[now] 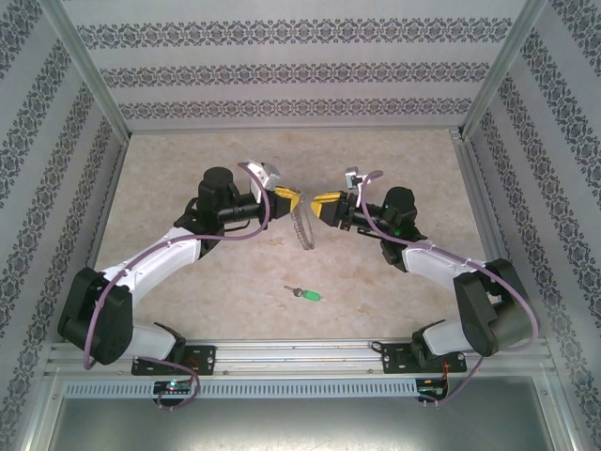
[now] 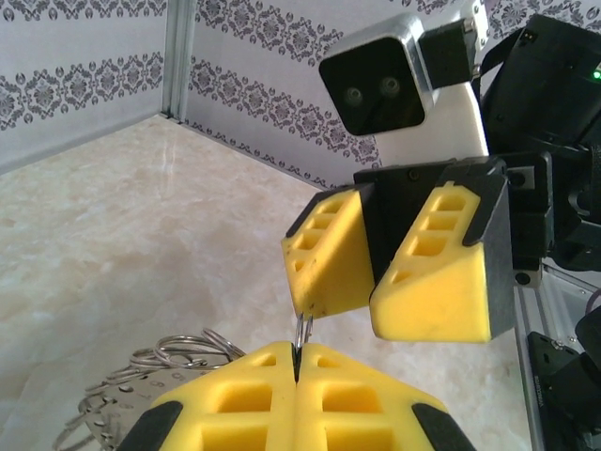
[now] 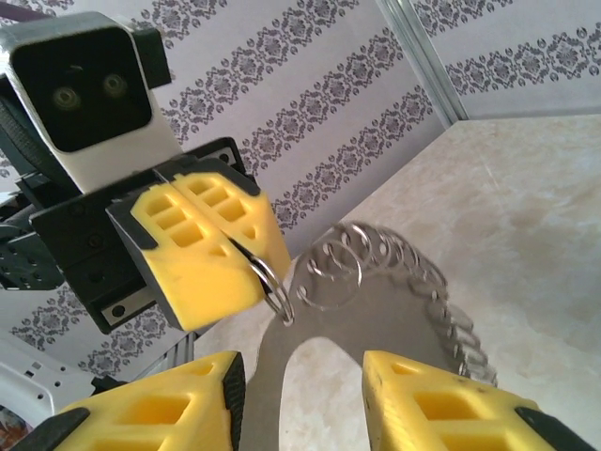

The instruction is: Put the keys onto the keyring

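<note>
**Keyring aloft, key on desk**

The left tool [image 1: 293,199] is pinching a small loop of the grey curved metal keyring [image 1: 303,230], which is hanging toward the beige desk [image 1: 178,160]. The right tool [image 1: 317,201] is facing it, jaws partly spread. The tiny green-headed silver key [image 1: 303,294] is lying flat on the desk's near half, lengthwise left-right, head pointing right.

You have a pale marble-look table [image 1: 188,160] boxed in by walls [image 1: 282,56] papered in bands of dark floral pattern, with aluminium posts [image 1: 89,70] at the far corners. Along the near edge runs a metal rail [image 1: 300,355], with a slotted white strip [image 1: 300,387] just beside it.
</note>
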